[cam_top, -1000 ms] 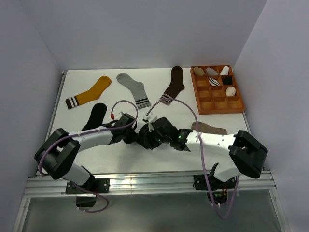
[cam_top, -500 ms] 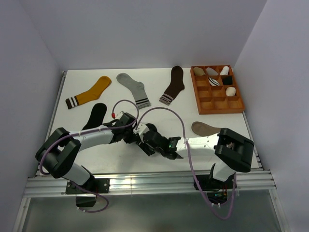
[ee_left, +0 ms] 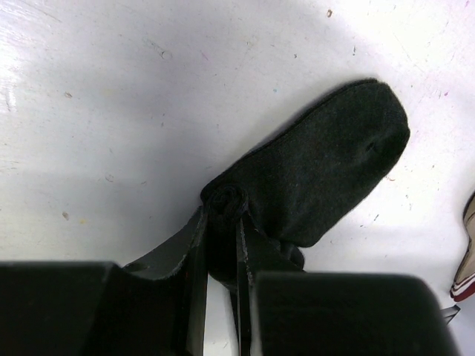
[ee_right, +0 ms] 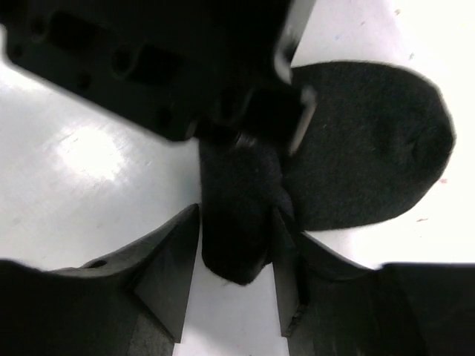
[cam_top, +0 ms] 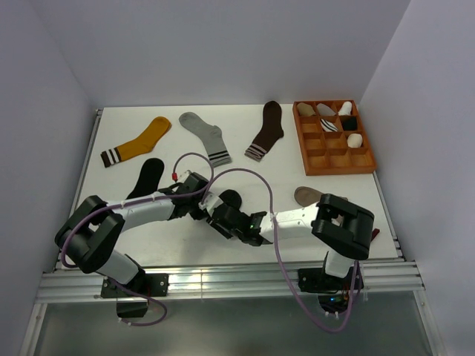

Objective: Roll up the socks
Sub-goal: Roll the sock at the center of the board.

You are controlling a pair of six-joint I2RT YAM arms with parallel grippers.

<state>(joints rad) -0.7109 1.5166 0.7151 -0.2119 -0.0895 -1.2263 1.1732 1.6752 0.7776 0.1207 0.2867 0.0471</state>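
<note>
The charcoal sock (cam_top: 231,198) lies mid-table (cam_top: 335,185) toward the front edge, between the 2 grippers; from above only its toe shows. To the left a black sock (cam_top: 148,176) runs under the left arm (cam_top: 141,208), which hides its cuff. To the right a taupe sock (cam_top: 306,196) is half covered by the right arm (cam_top: 297,217). Along the far side lie a mustard sock (cam_top: 141,141), a grey sock (cam_top: 205,136), a dark brown sock (cam_top: 268,130) and a wooden tray (cam_top: 338,170).

The left wrist view shows the left gripper (ee_left: 220,222) narrowly pinching the sock's rolled end. The right wrist view shows the right gripper (ee_right: 236,274) set wider, its fingers (ee_right: 177,256) against both sides of the roll.
</note>
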